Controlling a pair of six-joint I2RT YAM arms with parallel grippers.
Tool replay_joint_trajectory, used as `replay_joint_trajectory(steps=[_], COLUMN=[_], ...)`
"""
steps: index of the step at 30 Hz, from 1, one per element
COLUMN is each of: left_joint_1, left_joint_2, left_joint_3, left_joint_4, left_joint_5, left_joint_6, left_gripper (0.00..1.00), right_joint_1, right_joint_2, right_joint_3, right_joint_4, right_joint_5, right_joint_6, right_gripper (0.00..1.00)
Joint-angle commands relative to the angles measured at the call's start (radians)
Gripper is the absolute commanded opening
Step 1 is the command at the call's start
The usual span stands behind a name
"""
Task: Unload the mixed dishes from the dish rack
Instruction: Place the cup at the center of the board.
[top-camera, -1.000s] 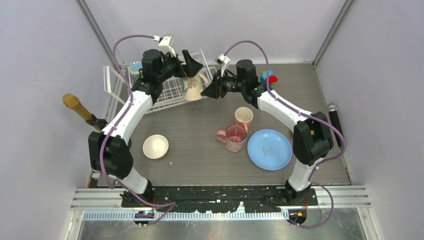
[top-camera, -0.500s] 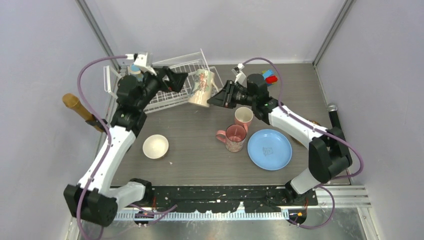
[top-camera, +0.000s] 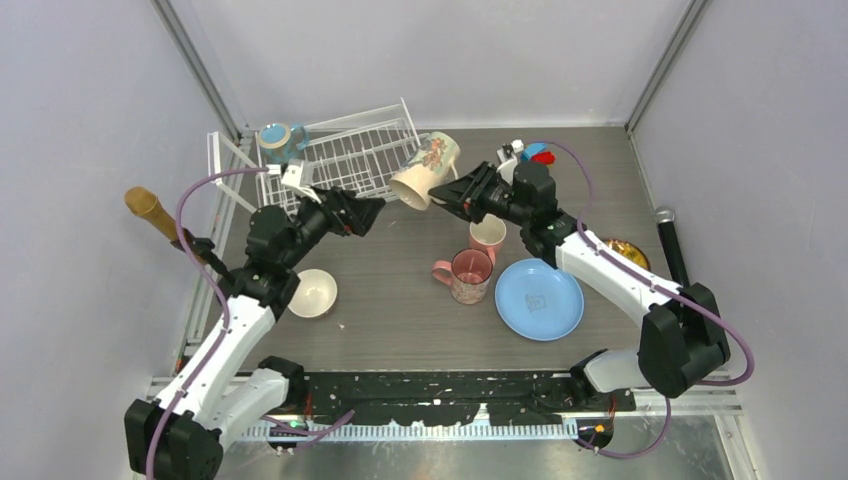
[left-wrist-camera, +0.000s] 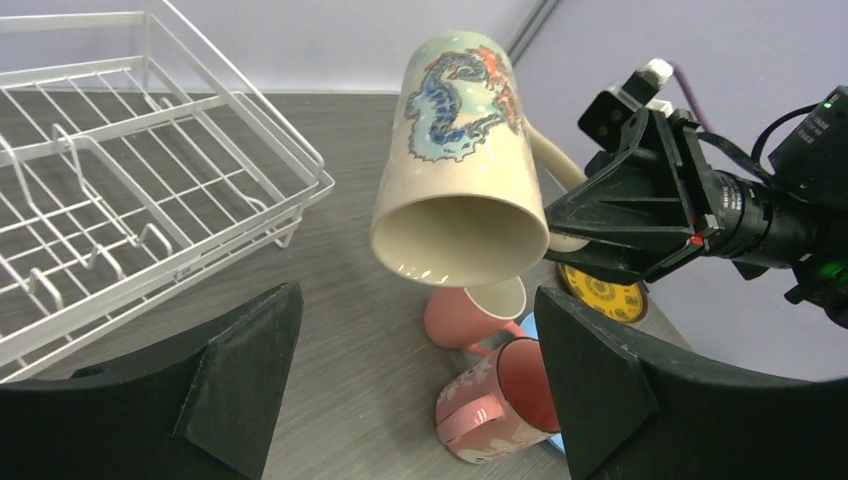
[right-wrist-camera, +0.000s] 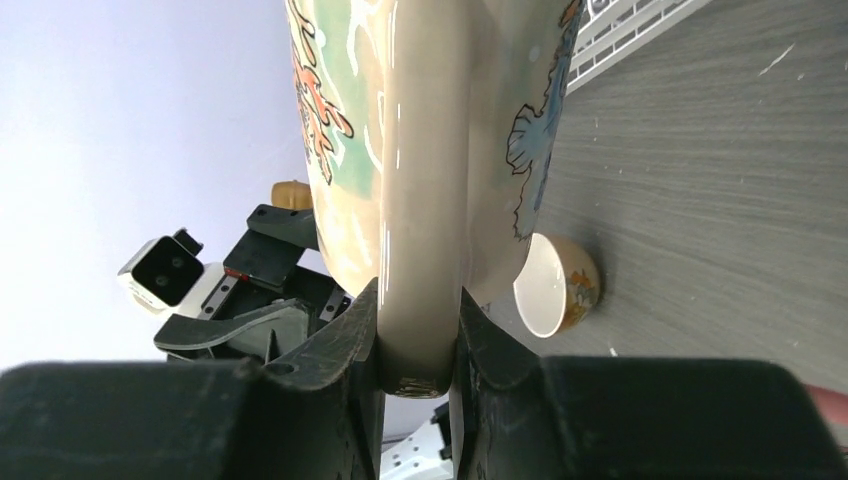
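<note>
My right gripper (top-camera: 455, 197) (right-wrist-camera: 418, 320) is shut on the handle of the cream mug (top-camera: 425, 172) (left-wrist-camera: 455, 160) (right-wrist-camera: 430, 130), holding it tilted in the air just right of the dish rack (top-camera: 350, 160) (left-wrist-camera: 120, 180). My left gripper (top-camera: 365, 212) (left-wrist-camera: 417, 300) stands open and empty in front of the rack, facing the mug's mouth. A teal mug (top-camera: 280, 137) sits at the rack's back left corner. On the table are two pink mugs (top-camera: 487, 235) (top-camera: 468, 274), a light-blue plate (top-camera: 539, 299), a small cream bowl (top-camera: 311, 293) and a yellow patterned plate (top-camera: 625, 252).
Colourful toy blocks (top-camera: 538, 153) lie at the back right behind my right wrist. A brown-headed microphone (top-camera: 155, 215) pokes in at the left edge and a black one (top-camera: 668, 240) lies along the right edge. Walls close in the table on three sides.
My right arm has carried the cream mug right and away from the rack, tipping it over. My left arm has drawn back from over the rack towards the near left, its jaws open.
</note>
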Motion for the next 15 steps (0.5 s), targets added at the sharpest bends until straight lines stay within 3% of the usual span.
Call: replay_joint_trajectory(steps=[1, 6, 15], left_joint_1=[-0.024, -0.051, -0.116], left_joint_2=[0.034, 0.106, 0.241], left_joint_3=[0.022, 0.039, 0.082], left_joint_4=[0.134, 0.157, 0.195], left_joint_5=[0.020, -0.003, -0.123], left_joint_6=[-0.046, -0.042, -0.020], left_gripper=[0.87, 0.73, 0.66], right_joint_1=[0.009, 0.016, 0.017], right_joint_2=[-0.043, -0.041, -0.008], right_joint_3=[-0.005, -0.014, -0.020], right_joint_4=[0.286, 0.336, 0.423], right_joint_5=[-0.009, -0.007, -0.075], right_joint_6=[0.155, 0.202, 0.314], right_gripper=[0.01, 0.01, 0.01])
